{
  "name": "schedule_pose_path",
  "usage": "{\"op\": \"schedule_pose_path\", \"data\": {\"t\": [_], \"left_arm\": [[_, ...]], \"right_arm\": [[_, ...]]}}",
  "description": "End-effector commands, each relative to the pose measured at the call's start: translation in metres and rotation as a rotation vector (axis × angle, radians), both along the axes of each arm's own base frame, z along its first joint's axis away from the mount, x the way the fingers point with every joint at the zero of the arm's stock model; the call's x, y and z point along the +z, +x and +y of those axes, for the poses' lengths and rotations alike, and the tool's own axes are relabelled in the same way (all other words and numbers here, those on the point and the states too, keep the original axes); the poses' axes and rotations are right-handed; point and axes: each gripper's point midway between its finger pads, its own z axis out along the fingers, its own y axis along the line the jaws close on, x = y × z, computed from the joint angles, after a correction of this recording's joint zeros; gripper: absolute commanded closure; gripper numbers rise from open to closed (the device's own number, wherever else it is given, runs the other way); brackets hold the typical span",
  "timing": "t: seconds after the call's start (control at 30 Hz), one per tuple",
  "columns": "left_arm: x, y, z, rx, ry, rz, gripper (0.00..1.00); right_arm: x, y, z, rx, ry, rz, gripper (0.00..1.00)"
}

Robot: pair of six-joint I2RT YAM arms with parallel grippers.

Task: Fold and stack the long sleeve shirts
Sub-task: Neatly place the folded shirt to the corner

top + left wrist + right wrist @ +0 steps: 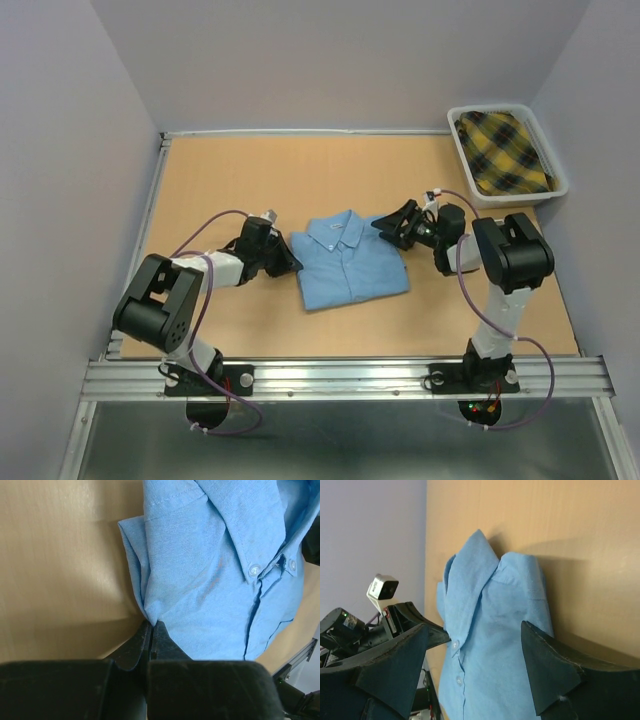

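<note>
One of the long sleeve shirts, a light blue one, lies folded on the middle of the table with its collar and button front facing up. My left gripper is at its left edge. In the left wrist view this gripper is shut, its tips pinching the folded side seam of the shirt. My right gripper hovers at the shirt's upper right corner. In the right wrist view it stands open, with the shirt lying between the two wide-apart fingers and untouched by them.
A white basket at the back right corner holds a yellow and black plaid cloth. Grey walls enclose the wooden table on three sides. A metal rail runs along the near edge.
</note>
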Motion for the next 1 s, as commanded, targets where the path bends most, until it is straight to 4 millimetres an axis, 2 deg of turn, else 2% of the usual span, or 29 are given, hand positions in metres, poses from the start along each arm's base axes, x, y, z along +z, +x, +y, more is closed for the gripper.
{"op": "schedule_pose_path", "data": {"t": [0.0,0.03,0.1,0.13,0.17,0.2,0.3,0.33,0.37,0.4,0.43,0.47,0.5,0.53,0.57,0.6,0.63,0.67,0.77,0.8,0.87,0.9,0.93,0.97], "left_arm": [[-0.011,0.009,0.020,0.024,0.101,0.020,1.00],[-0.009,0.012,0.022,0.027,0.106,0.017,1.00],[-0.004,0.026,0.030,0.036,0.131,-0.001,1.00],[0.005,0.037,0.031,0.040,0.143,-0.017,0.99],[0.003,0.044,0.036,0.044,0.165,-0.014,0.99],[0.004,0.054,0.044,0.045,0.196,-0.031,0.97],[0.013,0.086,0.050,0.041,0.231,-0.043,0.90],[0.013,0.089,0.056,0.029,0.256,-0.026,0.81],[0.017,0.096,0.056,0.024,0.260,-0.031,0.77],[0.032,0.111,0.052,0.025,0.252,-0.066,0.71],[0.040,0.115,0.052,0.026,0.252,-0.085,0.64],[0.048,0.118,0.053,0.036,0.249,-0.095,0.45],[0.067,0.123,0.054,0.061,0.237,-0.132,0.33],[0.075,0.122,0.055,0.076,0.231,-0.138,0.29],[0.092,0.120,0.056,0.097,0.213,-0.169,0.26],[0.100,0.117,0.057,0.116,0.200,-0.180,0.23],[0.107,0.113,0.057,0.137,0.176,-0.187,0.21],[0.122,0.101,0.058,0.177,0.126,-0.211,0.18],[0.143,0.078,0.051,0.235,-0.011,-0.249,0.10],[0.143,0.053,0.046,0.269,-0.084,-0.228,0.10],[0.152,0.033,0.031,0.281,-0.173,-0.262,0.08],[0.145,0.006,0.017,0.285,-0.225,-0.232,0.02],[0.144,-0.005,0.007,0.283,-0.268,-0.221,0.02],[0.132,-0.021,0.005,0.322,-0.318,-0.170,0.02]], "right_arm": [[0.028,0.021,-0.029,-0.096,-0.007,-0.142,0.20],[0.034,0.024,-0.040,-0.118,-0.005,-0.155,0.20],[0.045,0.022,-0.047,-0.119,0.005,-0.162,0.20],[0.060,0.022,-0.052,-0.122,0.011,-0.193,0.20],[0.063,0.019,-0.052,-0.119,0.010,-0.187,0.20],[0.079,0.017,-0.052,-0.108,-0.002,-0.226,0.20],[0.081,0.007,-0.053,-0.101,-0.045,-0.181,0.19],[0.097,0.004,-0.056,-0.106,-0.082,-0.236,0.18],[0.100,0.001,-0.057,-0.108,-0.109,-0.237,0.18],[0.090,-0.006,-0.059,-0.103,-0.143,-0.170,0.17],[0.093,-0.009,-0.063,-0.105,-0.198,-0.198,0.17],[0.095,-0.013,-0.065,-0.106,-0.226,-0.198,0.16],[0.103,-0.020,-0.070,-0.105,-0.277,-0.209,0.16],[0.106,-0.025,-0.071,-0.107,-0.295,-0.214,0.15],[0.106,-0.031,-0.072,-0.104,-0.304,-0.200,0.15],[0.121,-0.039,-0.072,-0.109,-0.301,-0.239,0.15],[0.125,-0.044,-0.071,-0.105,-0.296,-0.244,0.15],[0.127,-0.051,-0.070,-0.100,-0.290,-0.234,0.14],[0.144,-0.068,-0.069,-0.093,-0.284,-0.269,0.12],[0.144,-0.073,-0.069,-0.094,-0.285,-0.262,0.10],[0.158,-0.083,-0.070,-0.110,-0.277,-0.298,0.08],[0.158,-0.087,-0.072,-0.125,-0.281,-0.285,0.01],[0.165,-0.092,-0.072,-0.130,-0.274,-0.299,0.00],[0.166,-0.097,-0.073,-0.131,-0.275,-0.290,0.00]]}}
